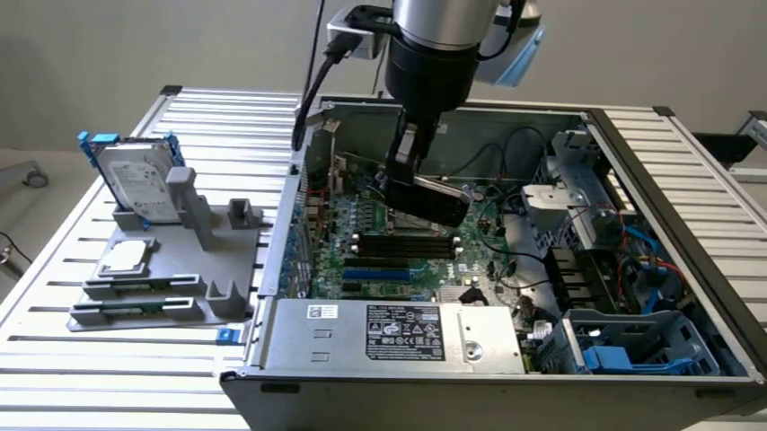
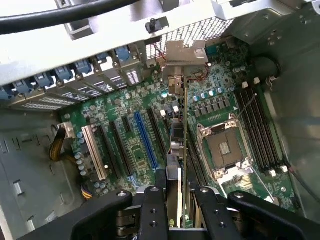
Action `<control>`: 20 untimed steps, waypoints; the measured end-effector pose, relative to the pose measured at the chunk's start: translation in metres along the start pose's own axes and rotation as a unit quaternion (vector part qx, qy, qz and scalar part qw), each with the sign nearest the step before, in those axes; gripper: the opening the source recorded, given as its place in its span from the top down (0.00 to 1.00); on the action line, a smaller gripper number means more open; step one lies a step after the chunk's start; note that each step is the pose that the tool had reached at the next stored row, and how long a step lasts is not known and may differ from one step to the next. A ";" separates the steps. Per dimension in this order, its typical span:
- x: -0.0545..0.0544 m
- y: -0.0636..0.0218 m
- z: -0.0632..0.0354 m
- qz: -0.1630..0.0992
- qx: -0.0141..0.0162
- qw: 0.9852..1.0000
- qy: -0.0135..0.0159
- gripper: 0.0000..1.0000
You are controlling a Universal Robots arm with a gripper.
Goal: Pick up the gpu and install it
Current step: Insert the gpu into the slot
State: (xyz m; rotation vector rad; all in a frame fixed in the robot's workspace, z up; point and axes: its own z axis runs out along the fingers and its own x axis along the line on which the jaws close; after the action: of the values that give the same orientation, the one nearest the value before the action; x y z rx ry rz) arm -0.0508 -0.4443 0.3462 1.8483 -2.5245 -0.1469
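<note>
Soft, even light lies on my table (image 1: pixel 96 377); in the wrist view the case wall (image 2: pixel 30 50) glares white.

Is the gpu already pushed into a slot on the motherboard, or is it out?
Out of it. The gripper holds the gpu tilted above the motherboard, one end higher; its lower edge looks clear of the slots.

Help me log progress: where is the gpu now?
In the exterior view, the gpu hangs in the tool inside the open computer case, above the motherboard. The wrist view shows it edge-on between the blue expansion slot and the processor socket.
</note>
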 end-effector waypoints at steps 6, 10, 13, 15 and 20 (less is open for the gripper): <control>0.000 -0.0006 0.0075 -0.054 -0.002 0.999 0.004 0.74; 0.001 -0.0010 0.0128 -0.090 -0.003 0.996 0.007 0.74; 0.001 -0.0014 0.0167 -0.115 -0.004 0.993 0.009 0.74; 0.001 -0.0017 0.0193 -0.129 -0.005 0.992 0.010 0.74; 0.007 -0.0038 0.0246 -0.145 -0.007 0.989 0.011 0.74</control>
State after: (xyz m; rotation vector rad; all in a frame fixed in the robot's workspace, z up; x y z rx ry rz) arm -0.0508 -0.4503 0.3211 2.1875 -2.2217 -0.1440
